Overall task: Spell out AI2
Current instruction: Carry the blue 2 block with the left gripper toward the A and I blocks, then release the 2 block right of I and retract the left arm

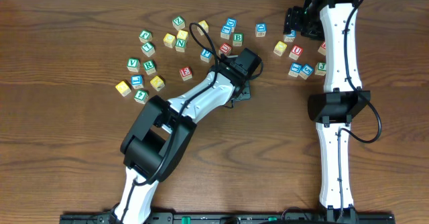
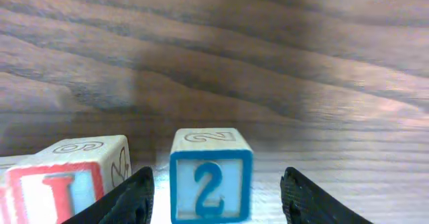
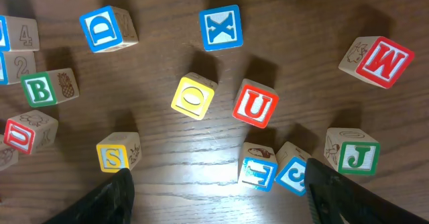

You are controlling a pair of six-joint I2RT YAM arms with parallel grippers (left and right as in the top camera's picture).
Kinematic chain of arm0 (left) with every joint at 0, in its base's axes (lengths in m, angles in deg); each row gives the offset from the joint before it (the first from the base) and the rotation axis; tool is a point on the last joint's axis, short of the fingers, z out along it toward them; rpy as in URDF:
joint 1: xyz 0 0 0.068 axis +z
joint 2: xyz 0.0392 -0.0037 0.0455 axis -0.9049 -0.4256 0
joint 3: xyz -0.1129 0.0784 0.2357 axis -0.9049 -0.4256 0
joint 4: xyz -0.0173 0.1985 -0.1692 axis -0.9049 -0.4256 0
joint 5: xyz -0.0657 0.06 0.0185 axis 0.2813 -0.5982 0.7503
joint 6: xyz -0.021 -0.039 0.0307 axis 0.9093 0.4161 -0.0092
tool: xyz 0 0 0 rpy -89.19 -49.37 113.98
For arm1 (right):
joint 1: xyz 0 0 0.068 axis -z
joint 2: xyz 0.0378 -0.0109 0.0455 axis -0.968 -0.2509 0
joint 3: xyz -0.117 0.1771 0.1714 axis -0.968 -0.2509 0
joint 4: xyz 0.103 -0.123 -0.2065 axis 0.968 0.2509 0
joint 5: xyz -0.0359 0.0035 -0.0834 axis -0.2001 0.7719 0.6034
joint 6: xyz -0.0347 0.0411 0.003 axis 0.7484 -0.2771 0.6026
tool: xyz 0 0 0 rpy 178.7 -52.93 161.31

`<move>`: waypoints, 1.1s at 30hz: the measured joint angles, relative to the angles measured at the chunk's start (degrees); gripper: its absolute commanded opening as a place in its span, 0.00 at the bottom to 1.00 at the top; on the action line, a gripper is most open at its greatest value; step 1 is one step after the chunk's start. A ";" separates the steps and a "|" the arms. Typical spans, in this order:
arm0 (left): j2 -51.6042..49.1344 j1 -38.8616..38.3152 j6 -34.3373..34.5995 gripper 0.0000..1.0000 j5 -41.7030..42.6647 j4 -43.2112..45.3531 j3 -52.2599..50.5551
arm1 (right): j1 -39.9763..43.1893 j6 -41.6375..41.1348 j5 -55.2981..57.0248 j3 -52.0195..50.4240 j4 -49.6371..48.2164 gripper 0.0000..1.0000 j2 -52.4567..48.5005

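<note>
Currently the blue 2 block (image 2: 210,184) stands on the table (image 2: 268,83) squarely between the spread, empty fingers of the left gripper (image 2: 218,200), red I block (image 2: 67,184) just beside it, so a straight close should take it.

2 block (image 2: 210,184) rests on table (image 2: 268,63), I block (image 2: 67,184) just beside it at 9 o'clock; elsewhere, O block (image 3: 193,96) lies near U block (image 3: 255,104), at its 9 o'clock.
</note>
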 measured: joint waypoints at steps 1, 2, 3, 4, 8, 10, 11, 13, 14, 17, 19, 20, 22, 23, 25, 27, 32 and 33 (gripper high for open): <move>0.70 0.00 -0.09 0.60 0.09 0.09 0.00 | 0.00 0.00 0.00 0.00 -0.02 0.76 0.00; 1.49 0.00 -0.33 0.60 0.11 0.24 0.00 | 0.00 0.00 0.00 0.00 -0.02 0.76 0.00; 2.56 0.00 -0.81 0.60 0.20 0.52 0.00 | 0.00 0.00 0.00 0.00 -0.02 0.76 0.00; 3.89 0.02 -1.49 0.60 0.33 0.76 0.00 | 0.00 0.00 0.00 0.00 0.00 0.76 0.00; 10.60 0.59 -3.61 0.60 0.72 0.59 0.00 | 0.00 0.00 0.00 0.00 0.00 0.77 0.00; 15.41 1.68 -4.42 0.60 0.92 -1.14 0.15 | 0.00 0.02 0.00 0.00 0.00 0.73 0.00; 17.81 2.60 -4.70 0.58 0.94 -2.67 0.15 | -0.04 0.26 -0.04 0.00 0.00 0.69 0.00; 22.86 5.46 -5.60 0.53 1.01 -5.88 0.35 | -0.22 0.70 -0.46 0.00 0.04 0.55 0.00; 24.68 6.86 -6.27 0.48 0.96 -7.50 0.44 | -0.35 0.98 -0.79 0.00 0.00 0.47 0.00; 29.22 11.56 -7.96 0.24 0.48 -12.37 0.48 | -1.84 1.64 -1.77 0.00 0.02 0.29 0.00; 31.47 15.32 -9.09 0.19 -0.70 -15.47 0.50 | -3.82 2.47 -2.23 0.00 -0.02 0.18 0.00; 32.11 16.90 -9.22 0.19 -1.16 -16.50 0.50 | -4.81 2.62 -2.32 0.00 -0.02 0.17 0.00; 33.03 20.52 -9.42 0.19 -2.14 -18.01 0.50 | -7.39 2.95 -2.58 0.00 -0.02 0.17 0.00; 33.27 22.29 -9.53 0.19 -2.38 -18.56 0.50 | -8.96 3.10 -2.62 0.00 -0.02 0.17 0.00; 33.38 25.68 -9.57 0.19 -2.82 -19.43 0.50 | -11.47 3.23 -2.60 0.00 -0.02 0.17 0.00; 33.38 28.41 -9.55 0.15 -3.28 -19.96 0.50 | -14.45 3.37 -2.56 0.00 -0.07 0.17 0.00; 33.38 31.34 -10.67 0.08 -3.61 -20.50 0.50 | -19.12 3.52 -2.27 0.00 -0.28 0.17 0.00; 33.38 31.56 -10.93 0.08 -3.58 -20.50 0.50 | -19.54 3.54 -2.19 0.00 -0.28 0.16 0.00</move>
